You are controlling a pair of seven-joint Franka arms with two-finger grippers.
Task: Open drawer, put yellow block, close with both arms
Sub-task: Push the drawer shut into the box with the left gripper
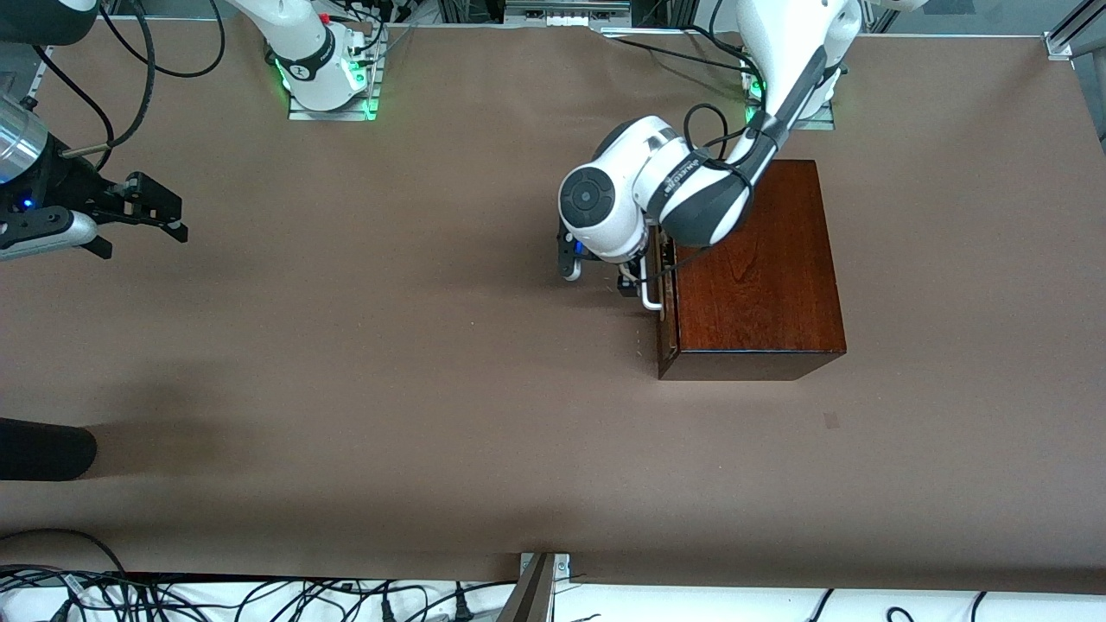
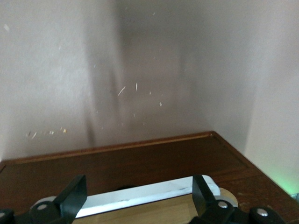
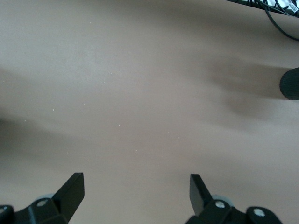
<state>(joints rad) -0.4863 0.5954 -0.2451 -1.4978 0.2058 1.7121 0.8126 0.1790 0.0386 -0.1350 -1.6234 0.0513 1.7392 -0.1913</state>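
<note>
The dark mahogany box (image 1: 760, 259) stands at the left arm's end of the table. Its drawer front (image 1: 665, 333) faces the right arm's end and sits flush with the box. My left gripper (image 1: 598, 269) is at the white bar handle (image 1: 650, 296). In the left wrist view the handle (image 2: 140, 196) lies between the open fingers (image 2: 74, 196) of the left gripper (image 2: 139, 193), against the brown drawer front (image 2: 140, 163). My right gripper (image 1: 147, 240) hangs open and empty over bare table at the right arm's end; the right wrist view shows the right gripper (image 3: 135, 191) over bare table. The yellow block is out of view.
A black rounded object (image 1: 43, 449) pokes in over the table edge at the right arm's end, also seen as a dark object (image 3: 289, 84). Cables (image 1: 216, 596) lie along the edge nearest the front camera. The arm bases (image 1: 328, 86) stand at the farthest edge.
</note>
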